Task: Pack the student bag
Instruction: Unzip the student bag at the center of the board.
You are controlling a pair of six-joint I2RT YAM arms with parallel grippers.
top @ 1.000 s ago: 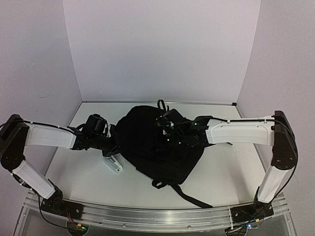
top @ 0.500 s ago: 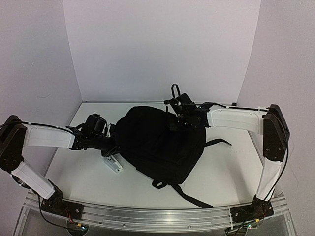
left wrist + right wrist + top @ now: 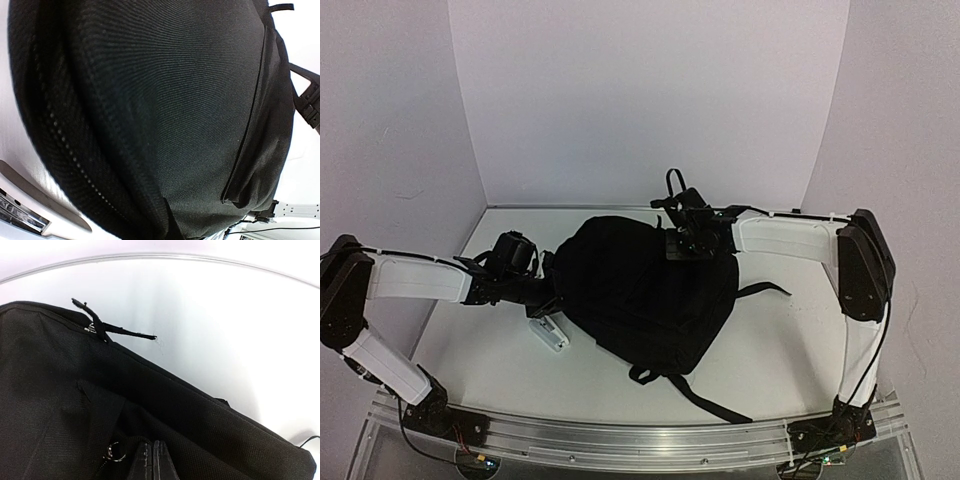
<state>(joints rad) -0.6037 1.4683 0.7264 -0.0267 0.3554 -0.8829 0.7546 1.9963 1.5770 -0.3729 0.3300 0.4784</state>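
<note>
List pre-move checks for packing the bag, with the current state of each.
1. Student bag lying flat on the table: ok.
2. Left gripper shut at the bag's left edge; fabric held: cannot tell.
3. Right gripper shut over the bag's far end; anything pinched: cannot tell.
4. Bag open for packing: not ok, no opening shows in any view.
5. Something to pack within reach: cannot tell; only a small white object lies beside the bag.
6. Near shoulder strap apart from both arms: ok.
</note>
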